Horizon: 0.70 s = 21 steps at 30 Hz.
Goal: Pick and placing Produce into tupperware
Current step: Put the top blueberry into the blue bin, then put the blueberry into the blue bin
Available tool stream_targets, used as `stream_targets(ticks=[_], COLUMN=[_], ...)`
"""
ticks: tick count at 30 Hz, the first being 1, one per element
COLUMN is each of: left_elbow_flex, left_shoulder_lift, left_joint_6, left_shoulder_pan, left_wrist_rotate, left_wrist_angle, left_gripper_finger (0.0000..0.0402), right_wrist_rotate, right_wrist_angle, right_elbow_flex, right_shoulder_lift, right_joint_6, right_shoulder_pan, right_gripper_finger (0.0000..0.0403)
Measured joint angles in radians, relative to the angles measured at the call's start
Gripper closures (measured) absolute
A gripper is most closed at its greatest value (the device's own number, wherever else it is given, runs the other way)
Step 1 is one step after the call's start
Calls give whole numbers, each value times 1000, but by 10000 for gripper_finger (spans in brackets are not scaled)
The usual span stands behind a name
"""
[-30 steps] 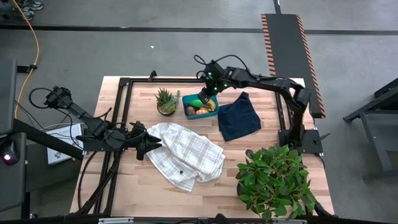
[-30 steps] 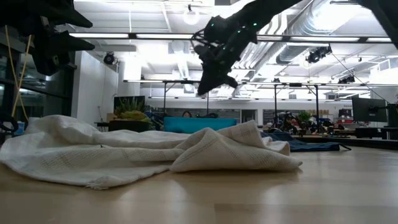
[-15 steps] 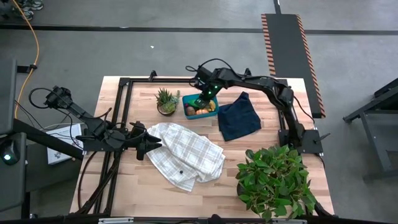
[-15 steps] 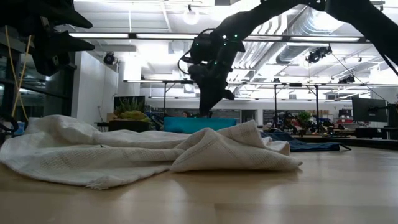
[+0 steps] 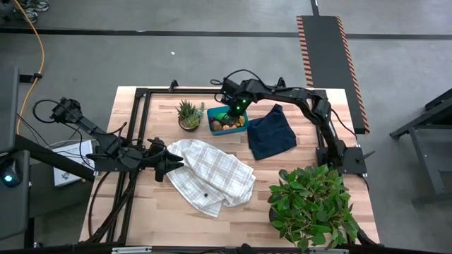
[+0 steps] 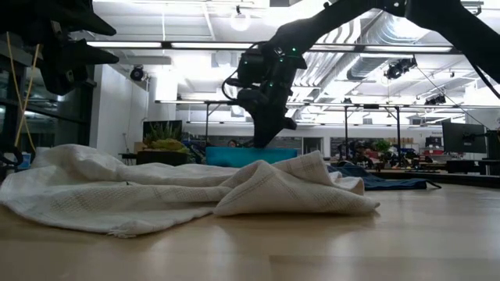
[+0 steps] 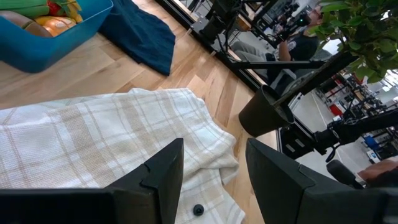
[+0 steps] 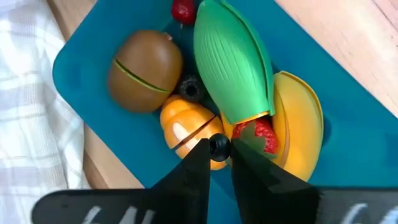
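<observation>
right claw (image 8: pixel 219 151) pinching small dark berry (image 8: pixel 218 144) low inside teal tupperware (image 8: pixel 81 56), over orange piece (image 8: pixel 186 130) and banana (image 8: pixel 298 127) | berry: light, hard, slick; grip across middle | left claw (image 7: pixel 211 168) open over checked cloth (image 7: pixel 93 137) on desk (image 7: pixel 74 81)

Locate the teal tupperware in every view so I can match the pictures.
High view: tupperware at the table's far middle, under the right tool.
Low view: teal strip behind the white cloth, below the right tool.
Left wrist view: upper-left corner, produce inside.
Right wrist view: fills the frame, holding the produce.
Shared landmark: the white cloth, beside it in all four.
</observation>
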Motion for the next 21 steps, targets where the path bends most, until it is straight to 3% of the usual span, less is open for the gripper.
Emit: stream_targets(ticks=[13,21], left_elbow_flex=[0,0], left_shoulder_lift=[0,0], left_joint_6=[0,-6], left_shoulder_pan=[0,0], left_wrist_rotate=[16,49], left_wrist_angle=[0,11], left_gripper_finger=[238,238], right_wrist_rotate=[0,-50], right_wrist_angle=[33,70], right_elbow_flex=[0,0], right_shoulder_lift=[-1,-20], right_joint_6=[9,12], right_shoulder_pan=[0,0], right_gripper_finger=[291,286])
